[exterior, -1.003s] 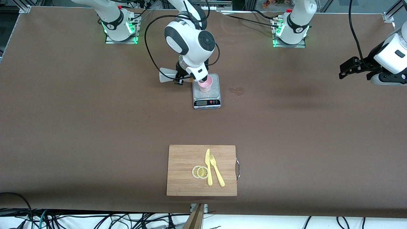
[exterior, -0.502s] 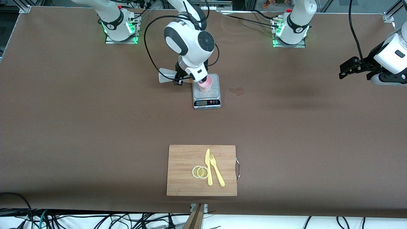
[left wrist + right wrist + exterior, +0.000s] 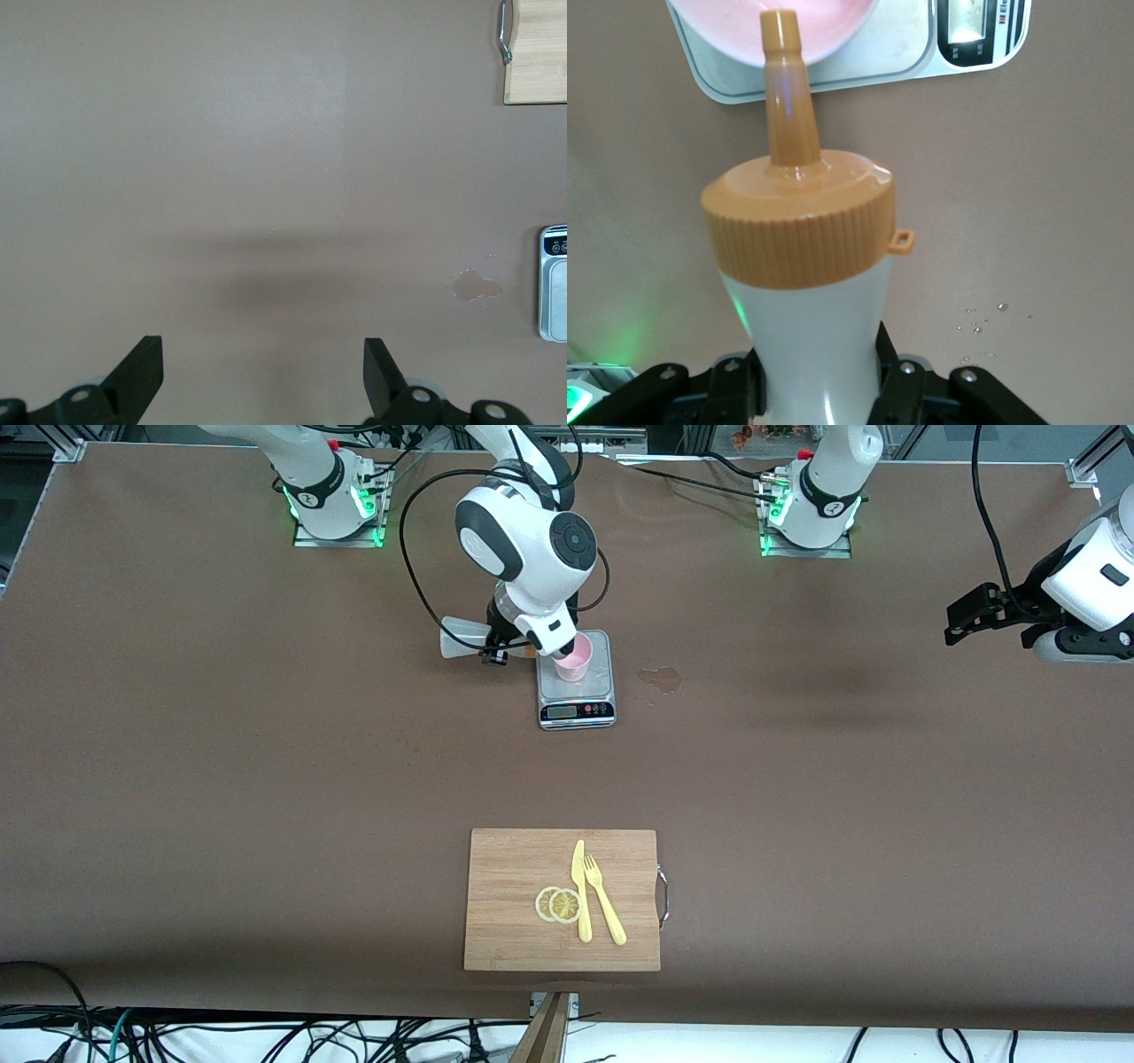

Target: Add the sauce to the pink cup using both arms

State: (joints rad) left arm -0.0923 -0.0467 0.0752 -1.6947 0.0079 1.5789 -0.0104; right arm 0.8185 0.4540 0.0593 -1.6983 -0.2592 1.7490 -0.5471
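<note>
The pink cup stands on a grey scale. My right gripper is shut on the sauce bottle, held tipped on its side beside the scale. In the right wrist view the whitish bottle sits between the fingers, its orange cap and nozzle tip over the rim of the pink cup. My left gripper is open and empty, waiting over the left arm's end of the table; its fingertips show over bare mat.
A wet stain lies beside the scale toward the left arm's end. A wooden cutting board with lemon slices, a yellow knife and fork lies nearer the front camera.
My right arm has shifted slightly toward its own end of the table with the bottle. The left arm has not moved.
</note>
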